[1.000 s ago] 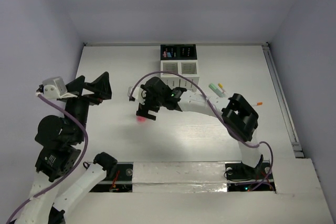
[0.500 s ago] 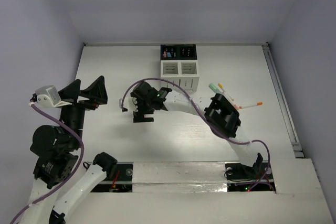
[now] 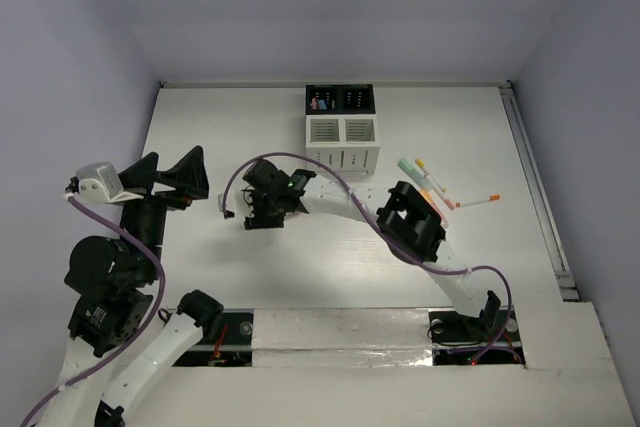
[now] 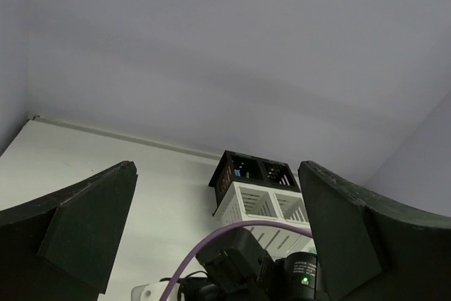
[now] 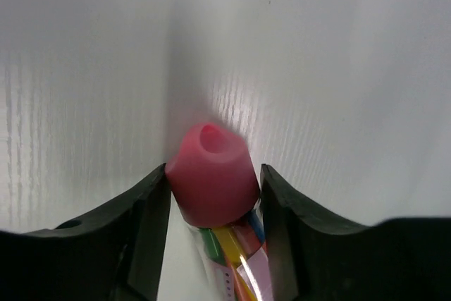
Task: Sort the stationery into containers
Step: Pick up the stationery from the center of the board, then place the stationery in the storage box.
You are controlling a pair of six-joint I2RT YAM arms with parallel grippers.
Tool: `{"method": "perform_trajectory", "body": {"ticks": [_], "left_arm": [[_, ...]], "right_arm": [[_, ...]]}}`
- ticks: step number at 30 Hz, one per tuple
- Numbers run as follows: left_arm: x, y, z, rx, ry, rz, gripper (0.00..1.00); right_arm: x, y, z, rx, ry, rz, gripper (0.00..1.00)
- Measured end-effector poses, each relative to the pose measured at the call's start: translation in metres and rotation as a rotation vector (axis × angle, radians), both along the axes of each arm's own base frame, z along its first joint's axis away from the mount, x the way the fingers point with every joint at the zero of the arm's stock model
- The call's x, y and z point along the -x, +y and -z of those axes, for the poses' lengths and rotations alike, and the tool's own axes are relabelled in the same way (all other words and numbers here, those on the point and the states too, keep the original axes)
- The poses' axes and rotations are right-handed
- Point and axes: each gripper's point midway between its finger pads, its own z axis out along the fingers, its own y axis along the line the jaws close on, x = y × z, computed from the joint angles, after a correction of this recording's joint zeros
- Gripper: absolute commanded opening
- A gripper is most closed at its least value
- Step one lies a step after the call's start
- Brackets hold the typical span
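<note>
Item: pink-capped clear plastic tube of coloured pens; light, stiff, slick by my reckoning; right gripper [image 5: 213,177] pinches its capped end, I'd prefer mid-barrel; left gripper [image 4: 216,170] gapes empty

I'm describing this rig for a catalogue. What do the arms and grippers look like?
Both arms have white tubular links joined by chunky black joint housings, with a purple cable looping along each. The left gripper and right gripper carry matte black, wedge-shaped fingers. A white camera block sits at the left wrist; a small green light glows near the right wrist.
</note>
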Motion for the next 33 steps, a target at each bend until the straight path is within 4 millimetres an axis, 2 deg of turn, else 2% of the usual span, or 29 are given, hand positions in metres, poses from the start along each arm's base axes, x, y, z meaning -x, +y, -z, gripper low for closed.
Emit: {"method": "perform_trajectory", "body": {"ticks": [1,2,5,12,15,17,20,23,26,28,30,33], "left_arm": [[0.0,0.0,0.001,-0.001,0.002,0.0,0.99],[-0.001,-0.001,0.002,-0.002,0.004,0.0,0.99],[-0.002,-0.001,0.004,-0.005,0.009,0.0,0.98],[-0.006,-0.003,0.018,-0.014,0.031,0.0,0.99],[-0.009,-0.002,0.03,-0.02,0.055,-0.02,0.99],[-0.01,0.002,0.038,-0.02,0.066,-0.04,0.99],[-0.01,0.008,0.05,-0.017,0.078,-0.071,0.99],[-0.009,0.012,0.055,-0.014,0.083,-0.091,0.99],[-0.012,0.012,0.061,-0.018,0.095,-0.1,0.99],[-0.014,0.011,0.067,-0.024,0.106,-0.1,0.99],[-0.016,0.008,0.072,-0.031,0.117,-0.094,0.99],[-0.021,0.001,0.078,-0.044,0.133,-0.071,0.99]], "right_arm": [[0.0,0.0,0.0,-0.002,0.003,0.003,0.36],[0.001,0.0,0.0,-0.002,0.007,0.006,0.21],[0.001,0.0,0.0,-0.002,0.009,0.011,0.0],[0.01,0.002,-0.002,-0.067,0.055,0.042,0.0],[0.023,-0.007,-0.016,-0.135,0.114,0.066,0.0],[0.031,-0.01,-0.036,-0.216,0.147,0.085,0.0],[0.028,-0.013,-0.088,-0.393,0.157,0.124,0.0],[0.017,-0.018,-0.151,-0.593,0.123,0.162,0.0],[-0.002,-0.033,-0.212,-0.785,0.072,0.226,0.0],[-0.019,-0.052,-0.245,-0.905,0.04,0.287,0.0],[-0.043,-0.079,-0.271,-1.02,0.004,0.376,0.0],[-0.096,-0.131,-0.294,-1.155,-0.04,0.558,0.0]]}}
